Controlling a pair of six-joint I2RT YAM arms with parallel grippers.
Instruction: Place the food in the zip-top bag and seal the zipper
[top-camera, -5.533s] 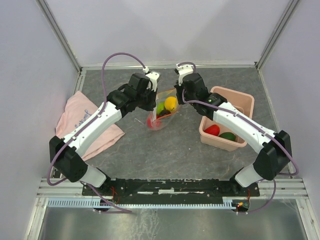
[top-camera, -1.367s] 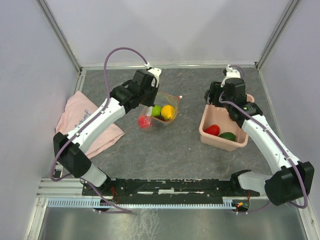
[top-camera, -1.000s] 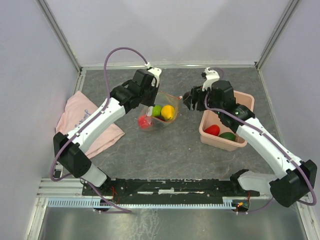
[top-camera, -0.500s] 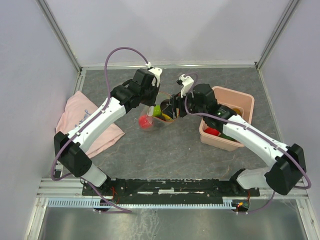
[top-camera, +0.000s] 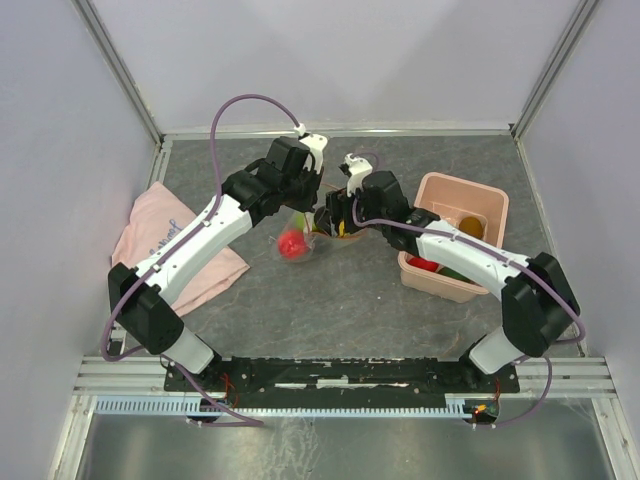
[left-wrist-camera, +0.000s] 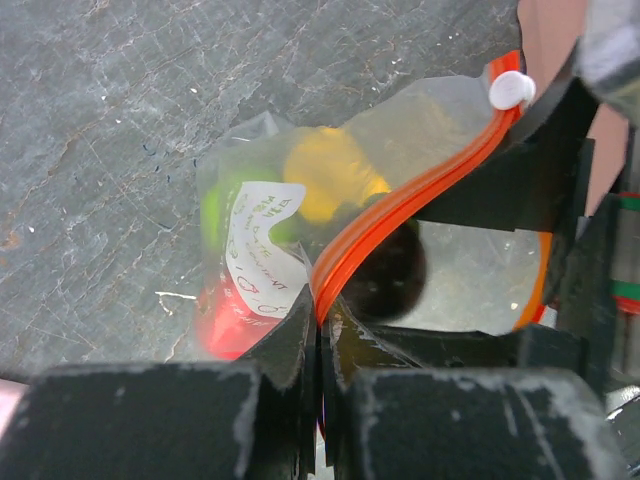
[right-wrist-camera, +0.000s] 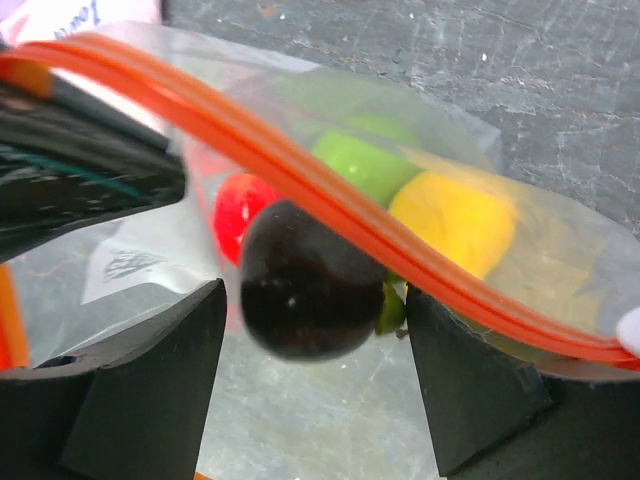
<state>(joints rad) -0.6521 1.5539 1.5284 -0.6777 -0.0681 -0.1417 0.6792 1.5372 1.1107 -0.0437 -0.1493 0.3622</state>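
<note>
Right wrist view: right jaws spread, dark purple fruit (right-wrist-camera: 305, 285) loose between them inside the zip-top bag's mouth; left jaws clench the zipper (left-wrist-camera: 400, 205) to hold the mouth open

Crinkly clear plastic zip-top bag (left-wrist-camera: 430, 125)

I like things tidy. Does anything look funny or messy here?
Nothing is spilled. The zipper bends in a wave because the left gripper pinches it at one spot only. A dark purple fruit sits right by it.

Overhead, two wrist close-ups on bag (left-wrist-camera: 440, 130)
</note>
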